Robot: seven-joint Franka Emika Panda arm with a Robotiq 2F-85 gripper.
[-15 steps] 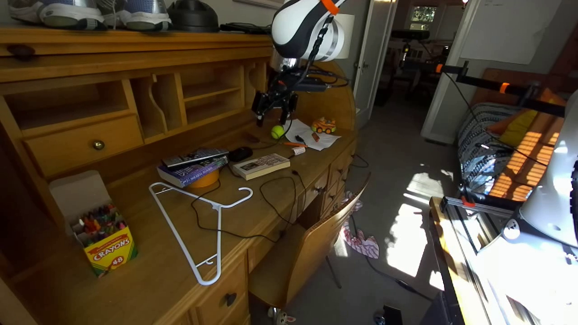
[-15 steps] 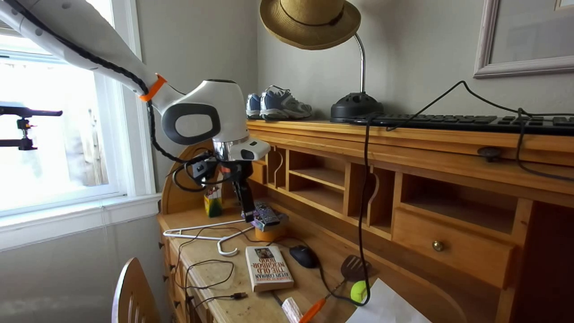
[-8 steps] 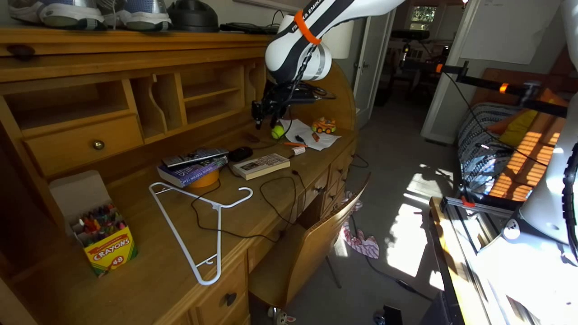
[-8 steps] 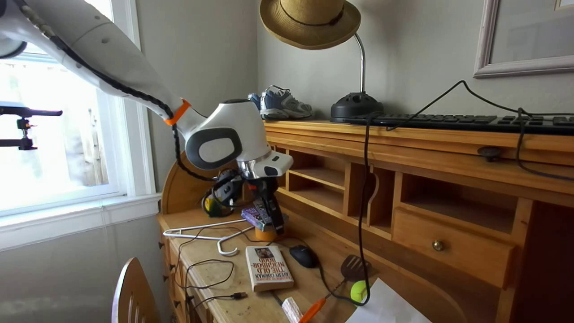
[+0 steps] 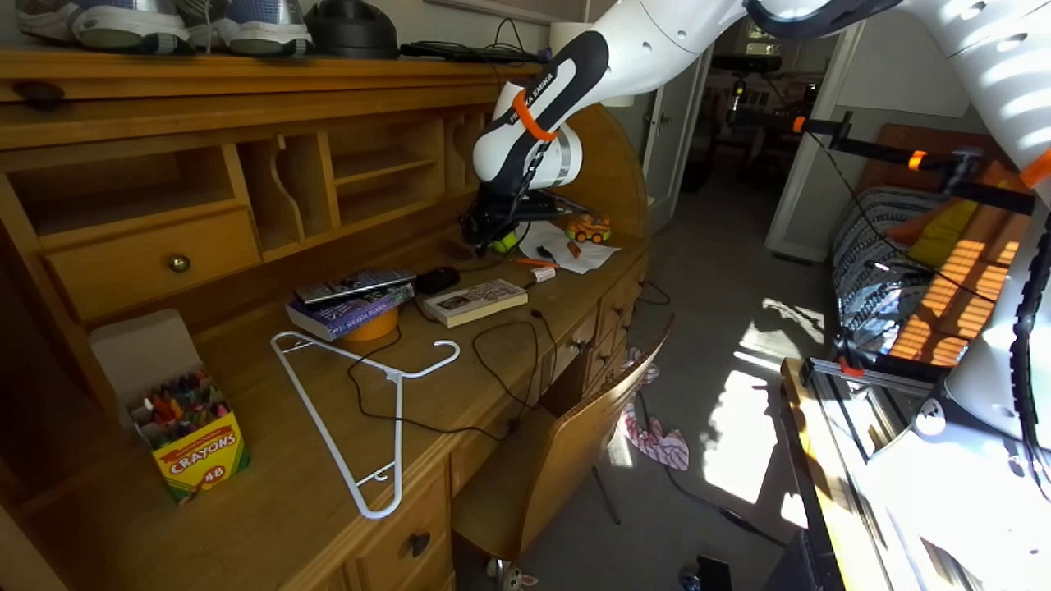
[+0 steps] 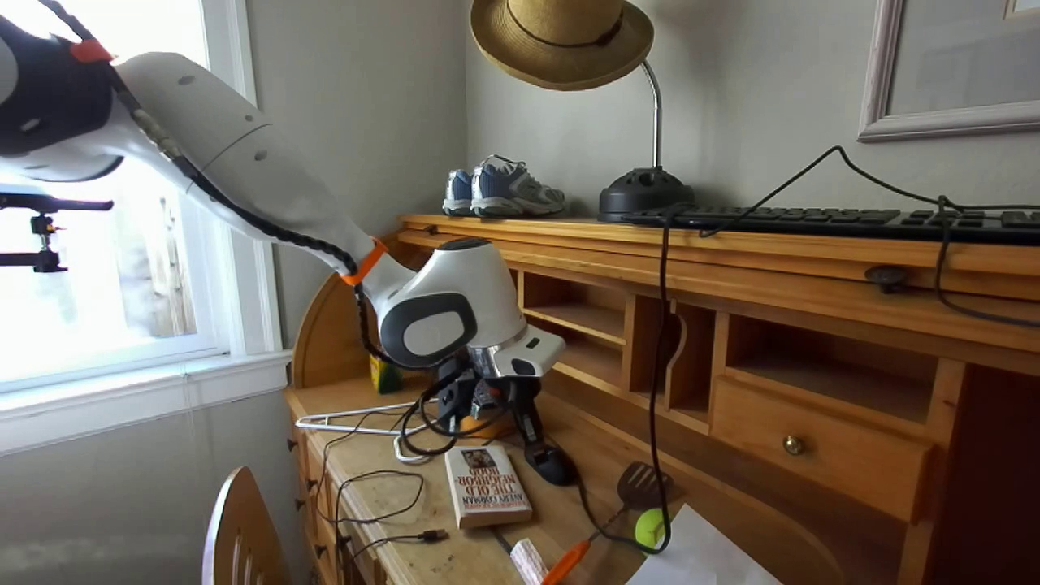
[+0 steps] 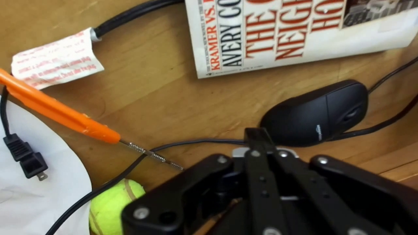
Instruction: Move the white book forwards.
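Observation:
The white book (image 7: pixel 287 29) is a thick cream paperback with red and black lettering, lying flat on the wooden desk. Both exterior views show it too, the book (image 5: pixel 476 301) near the desk's front side and the book (image 6: pixel 487 486) with its cover facing up. My gripper (image 7: pixel 258 142) is shut, its fingertips together and nothing between them. It hangs low over the desk beside the black mouse, towards the cubbyholes from the book and apart from it. In an exterior view the gripper (image 6: pixel 536 448) overlaps the mouse; whether they touch I cannot tell.
The black mouse (image 7: pixel 313 114) and its cord lie by the fingertips. Nearby are an orange-handled spatula (image 7: pixel 58 107), a tennis ball (image 7: pixel 114 205) and white paper (image 7: pixel 39 199). A purple book (image 5: pixel 353 312), a white hanger (image 5: pixel 400 435) and loose cables share the desk. A chair (image 5: pixel 591 427) stands in front.
The arm has come down towards the desk and shifted towards the mouse. The gripper's fingers, spread apart a second ago, are now together. The book has not moved.

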